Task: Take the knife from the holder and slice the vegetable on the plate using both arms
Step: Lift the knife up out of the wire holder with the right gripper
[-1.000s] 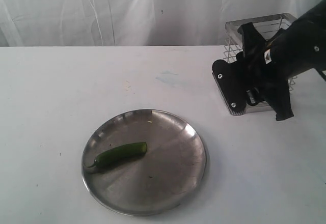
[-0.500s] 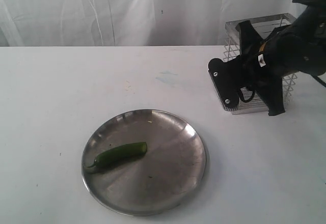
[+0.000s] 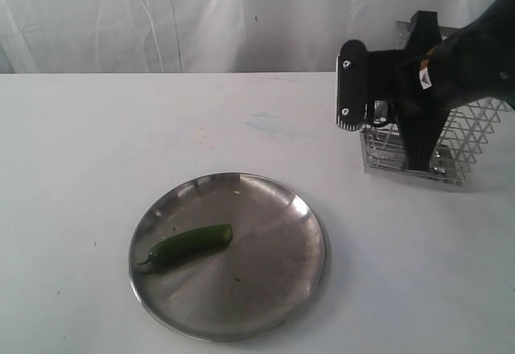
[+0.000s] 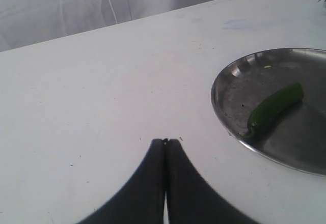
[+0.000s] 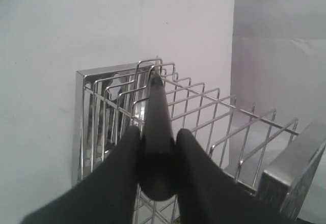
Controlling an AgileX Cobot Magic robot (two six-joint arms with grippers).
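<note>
Right gripper (image 5: pixel 157 135) clamped on handle of knife (image 5: pixel 154 99); blade seated inside tilted holder (image 3: pixel 471 141). Left gripper (image 4: pixel 165 143) shown beside plate (image 3: pixel 265 290), jaws pressed together. Vegetable (image 3: pixel 191 243) laid on plate.

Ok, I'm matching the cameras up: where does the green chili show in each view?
Exterior: chili lower left, on the left half of the plate.
Left wrist: chili on the plate, stem end near its rim.
Right wrist: not in it; only holder and knife.
Shared landmark: the plate, exterior and left wrist.
</note>
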